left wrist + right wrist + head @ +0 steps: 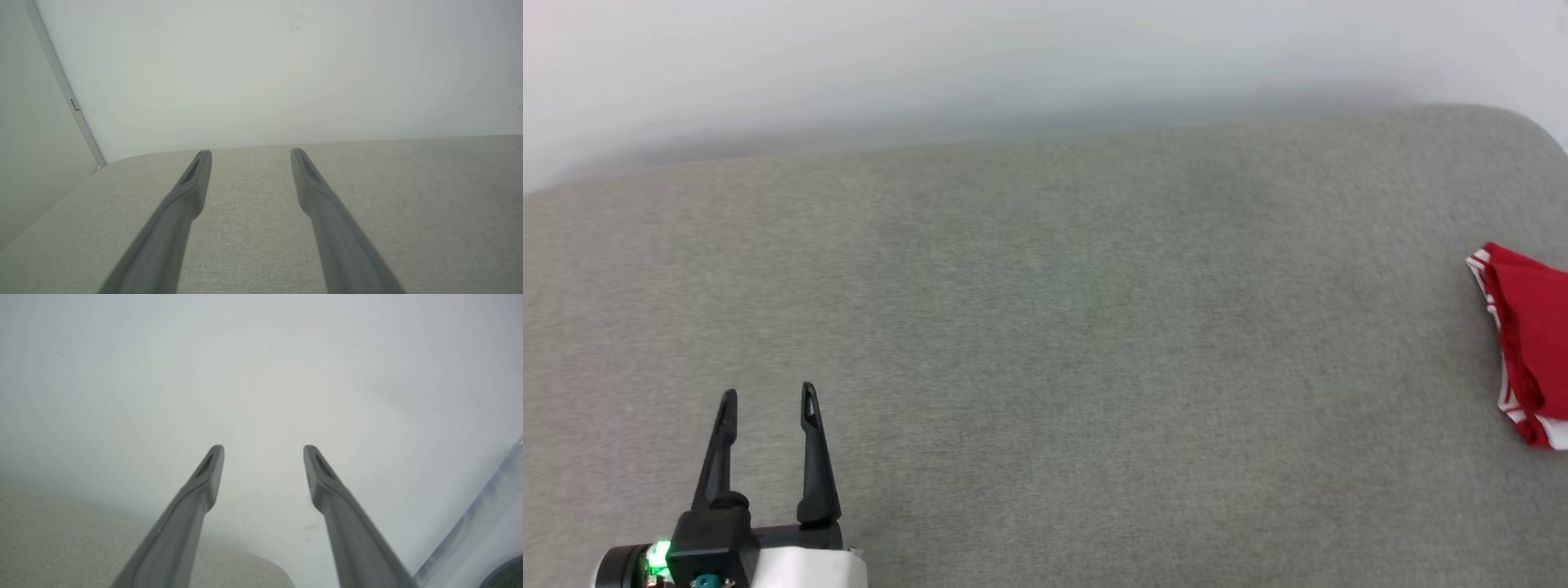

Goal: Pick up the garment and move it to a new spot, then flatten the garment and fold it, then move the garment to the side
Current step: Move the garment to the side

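Left gripper (pixel 769 390): I watch it at the lower left of the head view, a green light (pixel 658 558) glowing at its wrist.
Surface (pixel 1045 327): a broad spread of grey woven fabric fills most of the head view, and its far right corner is rounded.
Wall (pixel 931 65): plain and pale, it rises straight behind the surface's far edge.
Strip (pixel 69 98): in the left wrist view a thin pale strip slants down the wall to the surface's left corner.
Left fingers: the two dark fingers are spread wide over bare fabric with nothing between them. The tips do not touch the cloth.
Right gripper (pixel 263 448): in its own wrist view the fingers are parted just as wide and hold nothing. They point at the wall, with a rounded corner of the surface low on the left.
Garment (pixel 1531 335): red cloth with red-and-white striped trim lies folded on the surface at the far right edge of the head view. The frame cuts it off, and it is well apart from the left gripper.
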Tool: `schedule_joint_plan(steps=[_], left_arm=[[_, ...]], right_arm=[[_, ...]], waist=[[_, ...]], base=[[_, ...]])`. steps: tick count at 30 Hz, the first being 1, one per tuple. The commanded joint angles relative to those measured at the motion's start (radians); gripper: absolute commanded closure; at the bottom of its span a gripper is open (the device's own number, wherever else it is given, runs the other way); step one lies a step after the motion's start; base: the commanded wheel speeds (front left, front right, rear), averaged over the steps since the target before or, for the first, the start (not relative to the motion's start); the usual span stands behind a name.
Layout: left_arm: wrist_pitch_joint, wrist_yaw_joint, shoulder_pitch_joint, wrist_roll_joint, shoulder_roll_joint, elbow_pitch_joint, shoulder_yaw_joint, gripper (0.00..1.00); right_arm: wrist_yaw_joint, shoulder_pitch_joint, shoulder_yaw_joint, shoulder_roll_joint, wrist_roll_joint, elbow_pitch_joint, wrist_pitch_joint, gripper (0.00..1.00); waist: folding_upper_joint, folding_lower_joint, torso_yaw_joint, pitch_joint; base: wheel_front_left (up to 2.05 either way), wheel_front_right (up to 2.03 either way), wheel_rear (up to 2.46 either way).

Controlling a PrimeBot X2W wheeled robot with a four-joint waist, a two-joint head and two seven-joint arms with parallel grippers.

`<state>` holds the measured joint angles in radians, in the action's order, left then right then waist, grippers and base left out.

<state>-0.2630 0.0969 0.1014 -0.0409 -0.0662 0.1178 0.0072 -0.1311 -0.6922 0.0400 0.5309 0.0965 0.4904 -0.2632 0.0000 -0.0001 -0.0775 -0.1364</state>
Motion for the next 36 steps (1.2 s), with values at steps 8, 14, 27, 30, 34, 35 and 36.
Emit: schedule_joint_plan(steps=[8,14,27,30,34,35,36], left_arm=[[-0.002,-0.008,0.041,0.005,0.006,-0.044,-0.022,0.00],[-0.002,-0.020,0.055,0.011,0.007,-0.071,-0.028,0.00],[-0.002,-0.049,0.072,0.016,0.009,-0.084,-0.051,0.00],[-0.002,-0.050,0.076,0.014,0.010,-0.083,-0.053,0.00],[-0.002,-0.052,0.081,0.011,0.011,-0.086,-0.057,0.00],[-0.002,-0.052,0.083,0.011,0.011,-0.088,-0.058,0.00],[-0.002,-0.053,0.085,0.011,0.011,-0.091,-0.059,0.00]], right_arm=[[0.001,0.292,-0.078,-0.227,-0.018,-0.274,-0.001,0.00],[0.001,0.444,-0.055,-0.333,0.006,-0.305,-0.001,0.00],[0.001,0.717,-0.094,-0.459,0.035,-0.402,-0.001,0.00],[0.001,0.751,-0.095,-0.467,0.036,-0.417,-0.002,0.00],[0.001,0.809,-0.093,-0.478,0.037,-0.442,-0.001,0.00],[0.001,0.822,-0.094,-0.480,0.040,-0.447,-0.002,0.00],[0.001,0.833,-0.094,-0.481,0.041,-0.451,-0.002,0.00]], waist=[[0.0000,0.0001,0.095,0.103],[0.0000,0.0001,0.115,0.143],[0.0000,0.0001,0.129,0.165],[0.0000,0.0001,0.129,0.167],[0.0000,0.0001,0.134,0.173],[0.0000,0.0001,0.135,0.174],[0.0000,0.0001,0.136,0.176]], base=[[0.00,0.00,0.00],[0.00,0.00,0.00],[0.00,0.00,0.00],[0.00,0.00,0.00],[0.00,0.00,0.00],[0.00,0.00,0.00],[0.00,0.00,0.00]])
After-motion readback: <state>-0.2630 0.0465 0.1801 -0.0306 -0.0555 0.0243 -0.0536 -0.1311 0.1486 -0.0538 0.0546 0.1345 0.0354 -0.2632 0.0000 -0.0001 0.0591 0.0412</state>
